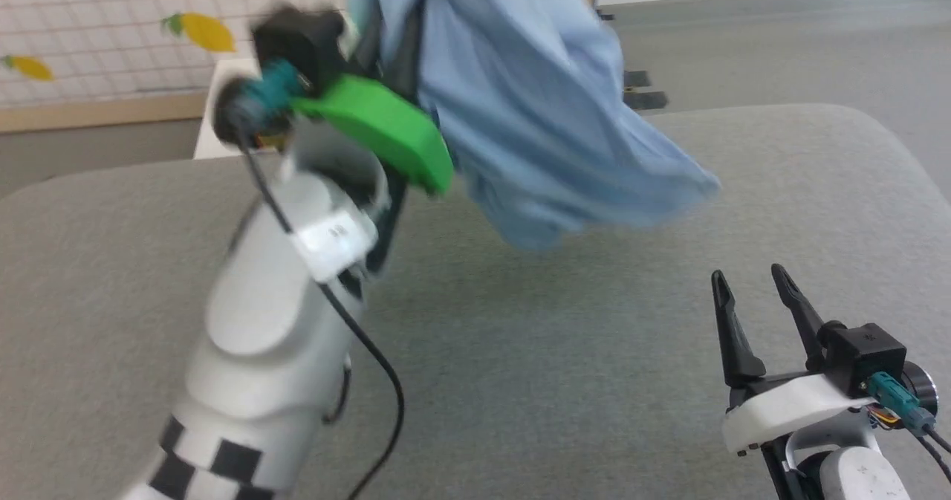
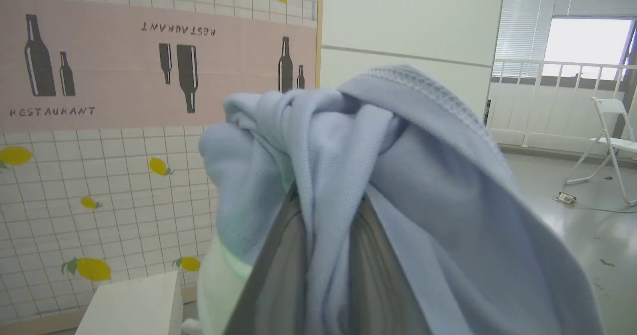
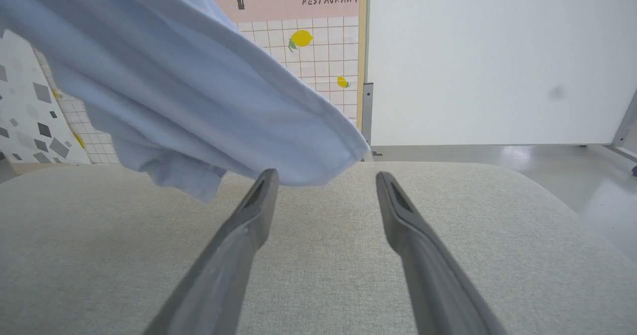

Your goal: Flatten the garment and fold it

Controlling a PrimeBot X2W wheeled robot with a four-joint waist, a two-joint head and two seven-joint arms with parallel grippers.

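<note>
Right now you are holding the large, soft, light-blue jersey short-sleeved shirt (image 1: 520, 99) up in the air with your left jaws. In the left wrist view the two dark fingers (image 2: 278, 280) are sitting close together and pinching a thick bunch of the cloth (image 2: 398, 175), which is spilling over and around them with a stitched hem arching across the top. In the head view the pale left forearm (image 1: 275, 299) is reaching up and forward from the lower left, with a bright green curved cover (image 1: 379, 128) at its wrist just beside the gathered fabric. The shirt is hanging from there over the far half of the grey fabric-covered surface (image 1: 594, 381). Its lower folds are trailing out toward the right and looking blurred, so you cannot tell whether the lowest fold is brushing the surface. Your right jaws are standing wide open and gripping nothing. Their long dark fingers (image 1: 732, 329) are pointing forward, low over the near right part of the surface. In the right wrist view a corner of the shirt (image 3: 174, 86) is dangling just above the tip of one finger (image 3: 234, 255), over the pale surface (image 3: 318, 275). Behind it a white-tiled wall with yellow lemons (image 3: 323, 51) is showing.
</note>
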